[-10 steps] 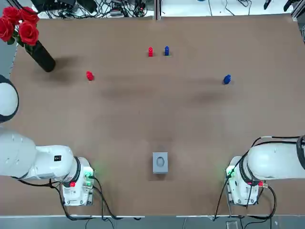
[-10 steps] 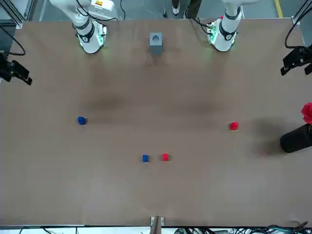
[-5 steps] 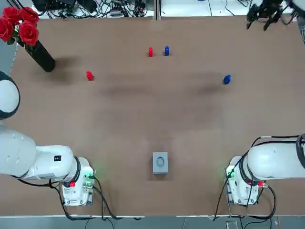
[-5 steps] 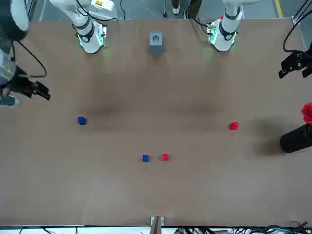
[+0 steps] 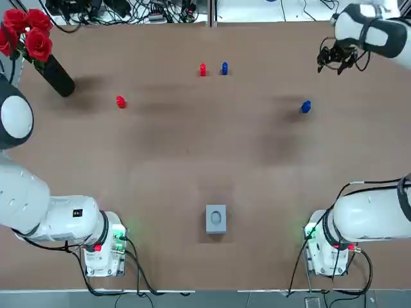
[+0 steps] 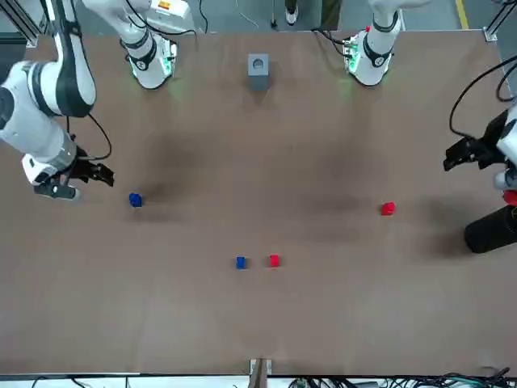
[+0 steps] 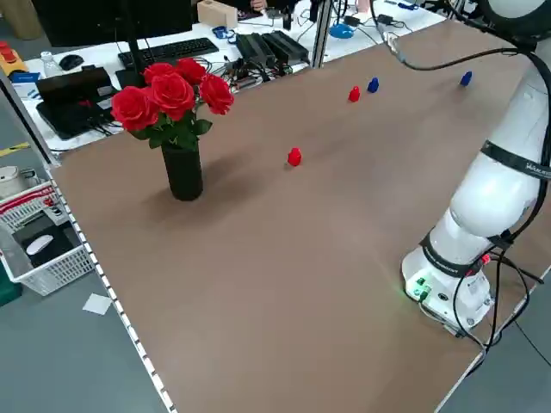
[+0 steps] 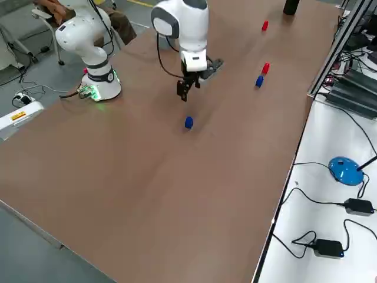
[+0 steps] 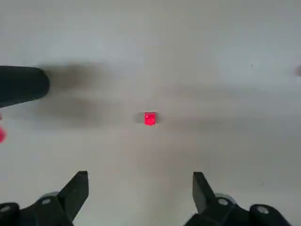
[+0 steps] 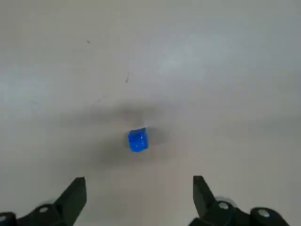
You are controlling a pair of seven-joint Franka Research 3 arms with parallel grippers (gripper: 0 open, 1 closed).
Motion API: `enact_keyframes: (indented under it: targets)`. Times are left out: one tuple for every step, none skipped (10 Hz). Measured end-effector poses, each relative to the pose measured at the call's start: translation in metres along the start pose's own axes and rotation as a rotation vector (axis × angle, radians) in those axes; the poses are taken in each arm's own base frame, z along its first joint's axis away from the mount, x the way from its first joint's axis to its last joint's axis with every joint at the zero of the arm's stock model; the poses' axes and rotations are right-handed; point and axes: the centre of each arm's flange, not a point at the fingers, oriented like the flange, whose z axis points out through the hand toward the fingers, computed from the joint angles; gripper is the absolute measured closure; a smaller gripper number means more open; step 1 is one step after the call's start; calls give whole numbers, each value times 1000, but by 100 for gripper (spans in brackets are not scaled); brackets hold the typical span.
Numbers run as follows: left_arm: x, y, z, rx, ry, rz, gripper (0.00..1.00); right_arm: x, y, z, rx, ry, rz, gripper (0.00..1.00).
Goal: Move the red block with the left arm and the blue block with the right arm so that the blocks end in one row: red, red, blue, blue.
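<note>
As left gripper [image 9: 140, 175], right gripper [image 10: 138, 179] hang above table [image 5: 205, 160], both spread wide

From the front, the left gripper [image 6: 452, 158] shows, but its arm [image 6: 507, 139] runs off the right edge, and overhead we lose that gripper past the left edge. In its wrist view we see only the fingertips [image 9: 80, 181]. The black vase [image 6: 489, 230] is also cut by the front view's right edge.

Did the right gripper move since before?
Yes. In the top view, the open right gripper has come in from the far side and is now nearer the lone blue block. The left gripper hovers by the vase.
</note>
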Motion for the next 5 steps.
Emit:
enact_keyframes:
  targets:
    - [5,4,33,-1,6,2,2,-3,-7,29,-1,10,-14,0]
    - [6,6,67,-1,4,6,2,-7,-17,54,-1,10,-33,0]
    - [4,6,104,-1,11,5,2,-9,-22,73,-1,10,-43,0]
    - [0,5,139,-2,22,4,1,-8,-24,88,0,30,-47,0]
    - [-7,4,166,-1,14,3,1,-10,-23,103,1,50,-47,0]
